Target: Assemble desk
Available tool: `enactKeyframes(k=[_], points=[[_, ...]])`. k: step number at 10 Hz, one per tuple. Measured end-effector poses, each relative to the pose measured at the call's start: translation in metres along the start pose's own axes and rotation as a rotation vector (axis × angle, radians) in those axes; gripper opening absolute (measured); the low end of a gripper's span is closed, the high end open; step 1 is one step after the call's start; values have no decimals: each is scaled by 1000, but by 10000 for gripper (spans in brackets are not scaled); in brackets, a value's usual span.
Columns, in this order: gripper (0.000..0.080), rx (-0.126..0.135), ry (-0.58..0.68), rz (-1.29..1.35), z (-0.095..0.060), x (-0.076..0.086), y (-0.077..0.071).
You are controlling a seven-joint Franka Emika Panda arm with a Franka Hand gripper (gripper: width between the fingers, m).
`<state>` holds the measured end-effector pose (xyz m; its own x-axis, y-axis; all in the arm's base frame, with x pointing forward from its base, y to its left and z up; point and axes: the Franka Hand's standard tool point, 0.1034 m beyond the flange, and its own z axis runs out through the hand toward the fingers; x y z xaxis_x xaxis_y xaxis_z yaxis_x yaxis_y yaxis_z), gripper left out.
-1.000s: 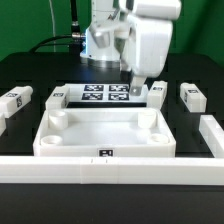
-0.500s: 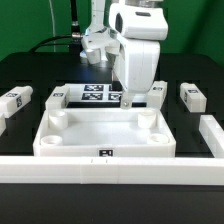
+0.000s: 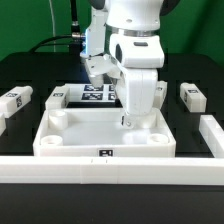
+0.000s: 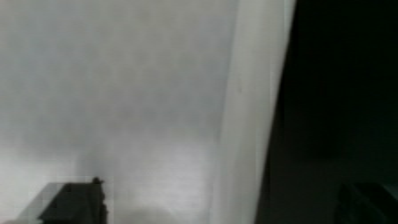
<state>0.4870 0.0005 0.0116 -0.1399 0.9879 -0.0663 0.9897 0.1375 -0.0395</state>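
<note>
The desk top [image 3: 100, 133], a white rimmed tray with round corner sockets, lies in the middle of the black table. My gripper [image 3: 128, 118] hangs open just over its far rim, right of centre, holding nothing. In the wrist view the blurred white desk top [image 4: 125, 100] fills one side and the black table the other. The gripper [image 4: 217, 205] has one dark fingertip [image 4: 71, 203] over the white and the other over the black. Tagged white legs lie at the exterior view's left [image 3: 15, 100] [image 3: 55, 97] and right [image 3: 190, 95]. A further leg [image 3: 158, 92] is partly hidden behind the arm.
The marker board [image 3: 98, 94] lies flat behind the desk top. A long white border bar [image 3: 110, 166] runs along the front and another [image 3: 212, 132] stands at the exterior view's right. The arm's base and cables are at the back.
The arm has come down and towards the front, from above the marker board to the desk top's far rim. The jaws stay open.
</note>
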Motion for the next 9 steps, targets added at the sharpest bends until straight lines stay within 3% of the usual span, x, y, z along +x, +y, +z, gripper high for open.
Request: enactKeyframes(k=[1, 2, 3, 4, 5, 6, 9], points=[[561, 0, 0, 0, 0, 0, 0], [388, 0, 0, 0, 0, 0, 0], [388, 1, 0, 0, 0, 0, 0], [211, 1, 0, 0, 0, 0, 0], [211, 1, 0, 1, 0, 0, 0], [58, 0, 0, 1, 0, 0, 0], [59, -1, 0, 0, 0, 0, 0]])
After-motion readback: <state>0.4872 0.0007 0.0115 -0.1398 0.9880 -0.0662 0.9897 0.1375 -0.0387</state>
